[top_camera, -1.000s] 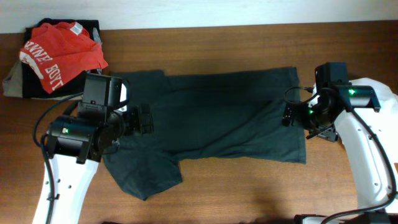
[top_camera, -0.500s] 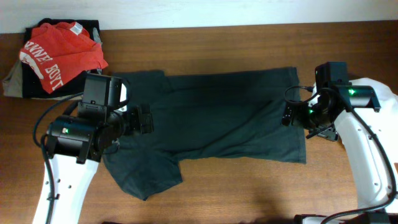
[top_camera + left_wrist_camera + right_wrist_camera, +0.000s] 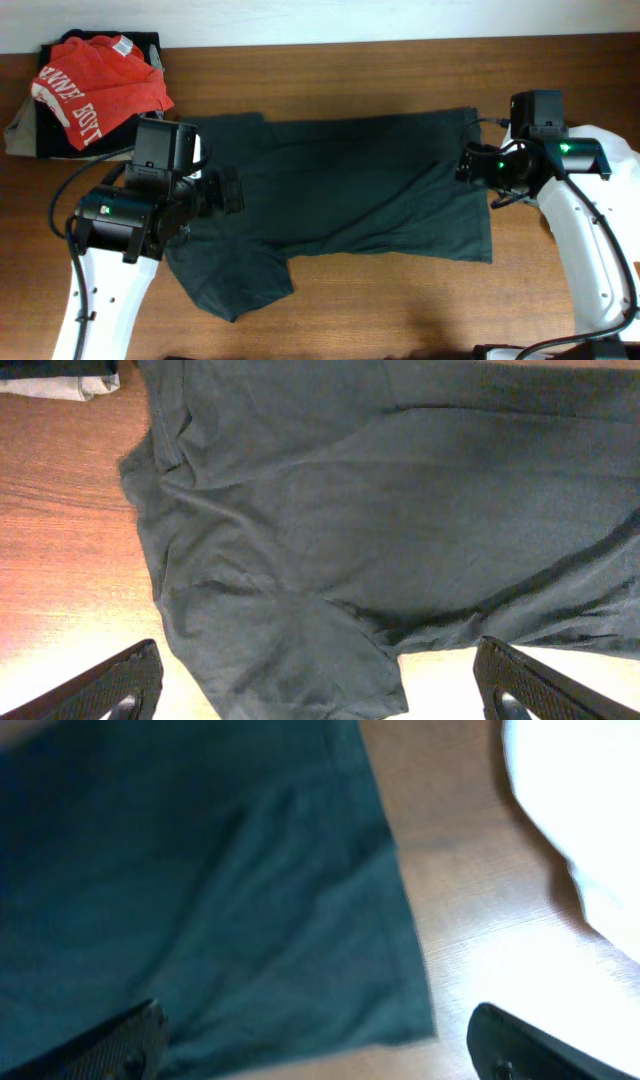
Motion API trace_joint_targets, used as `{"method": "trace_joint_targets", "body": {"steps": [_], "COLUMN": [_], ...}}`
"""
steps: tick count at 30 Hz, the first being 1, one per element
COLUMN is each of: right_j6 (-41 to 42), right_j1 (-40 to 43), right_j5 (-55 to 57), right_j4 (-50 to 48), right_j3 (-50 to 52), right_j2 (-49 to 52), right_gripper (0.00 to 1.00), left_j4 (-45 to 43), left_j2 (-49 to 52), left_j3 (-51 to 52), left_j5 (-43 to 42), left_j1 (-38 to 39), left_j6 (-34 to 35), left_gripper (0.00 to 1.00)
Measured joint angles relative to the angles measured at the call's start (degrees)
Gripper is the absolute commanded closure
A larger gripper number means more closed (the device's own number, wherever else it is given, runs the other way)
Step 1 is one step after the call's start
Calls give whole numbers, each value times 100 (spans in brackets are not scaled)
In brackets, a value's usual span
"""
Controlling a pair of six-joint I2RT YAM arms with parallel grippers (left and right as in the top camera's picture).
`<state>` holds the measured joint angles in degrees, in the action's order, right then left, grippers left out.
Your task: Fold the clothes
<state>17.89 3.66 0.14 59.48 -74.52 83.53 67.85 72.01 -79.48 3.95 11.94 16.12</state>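
The clothes are one dark greenish-black T-shirt (image 3: pixel 350 190) lying spread across the wooden table, plain side up, with a sleeve hanging toward the front left. My left gripper (image 3: pixel 234 191) hovers open over the shirt's left part near that sleeve. In the left wrist view the shirt (image 3: pixel 350 510) fills most of the frame, and the left gripper (image 3: pixel 320 695) has nothing between its wide-apart fingers. My right gripper (image 3: pixel 468 165) is open above the shirt's right hem. The right wrist view shows the right gripper (image 3: pixel 320 1055) over a hem corner of the shirt (image 3: pixel 200 870), holding nothing.
A pile of clothes with a red T-shirt (image 3: pixel 95 85) on top sits at the back left corner; its edge (image 3: pixel 60 385) shows in the left wrist view. Bare wooden table (image 3: pixel 400 300) runs in front of the shirt and to its right (image 3: pixel 470 920).
My right gripper has shifted a little toward the far side along the shirt's right hem. The left arm and the shirt have not moved.
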Motion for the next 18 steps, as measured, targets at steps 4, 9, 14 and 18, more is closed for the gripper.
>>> {"method": "trace_joint_targets", "body": {"steps": [4,9,14,18], "right_j6": [63,118,120,118], "right_j1": [0,0,0,0], "right_j5": [-1329,-1676,-1679,-1670], "right_j4": [-122,-146,-341,-402], "right_j3": [0,129,271,275], "right_j2": [0,81,870,1351], "right_gripper": [1,1,1,1], "left_j4": [-400,566,605,588], "left_j2": [0,35,120,118], "left_j3": [7,763,2500,2992], "left_j5": [-313,-780,-549,-461], "left_j1": [0,0,0,0], "left_j6": [367,597,1696,2140], "left_gripper": [1,2,9,8]}}
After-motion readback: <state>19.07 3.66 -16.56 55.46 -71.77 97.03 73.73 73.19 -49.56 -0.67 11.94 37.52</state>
